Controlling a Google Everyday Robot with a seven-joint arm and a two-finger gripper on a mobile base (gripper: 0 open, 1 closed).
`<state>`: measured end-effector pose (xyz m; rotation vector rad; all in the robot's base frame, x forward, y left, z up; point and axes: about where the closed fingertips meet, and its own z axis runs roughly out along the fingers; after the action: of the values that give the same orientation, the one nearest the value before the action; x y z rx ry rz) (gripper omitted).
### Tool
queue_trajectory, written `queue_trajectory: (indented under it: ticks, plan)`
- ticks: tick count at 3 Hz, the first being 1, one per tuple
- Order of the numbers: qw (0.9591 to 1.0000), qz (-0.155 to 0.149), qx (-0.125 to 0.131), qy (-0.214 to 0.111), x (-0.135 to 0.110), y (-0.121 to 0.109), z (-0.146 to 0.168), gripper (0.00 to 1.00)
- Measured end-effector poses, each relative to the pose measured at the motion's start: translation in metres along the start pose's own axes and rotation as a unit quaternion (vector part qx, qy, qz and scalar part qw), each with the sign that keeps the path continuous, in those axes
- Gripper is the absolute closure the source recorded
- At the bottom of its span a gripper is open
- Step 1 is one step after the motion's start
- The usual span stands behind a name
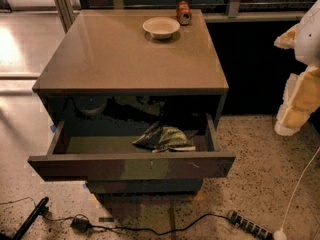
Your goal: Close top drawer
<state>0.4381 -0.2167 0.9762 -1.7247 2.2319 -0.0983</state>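
Note:
The top drawer of a grey-brown cabinet is pulled far out toward me. Its wide glossy front shows small pale scratches. Inside it lies a crumpled green snack bag. A narrower drawer front sits shut below it. My gripper, white and yellowish, hangs at the right edge of the camera view. It is to the right of the drawer, apart from it, and touches nothing.
A white bowl and a red can sit on the cabinet top. A power strip and black cables lie on the speckled floor in front. A dark wall panel stands behind the gripper.

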Motion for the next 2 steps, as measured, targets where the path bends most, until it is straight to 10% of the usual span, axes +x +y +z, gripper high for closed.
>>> queue_trajectory:
  ticks: [1, 2]
  plan:
    - [1.0000, 0.000, 0.000, 0.000, 0.0000, 0.0000, 0.0000, 0.00]
    - [1.0000, 0.000, 0.000, 0.000, 0.0000, 0.0000, 0.0000, 0.21]
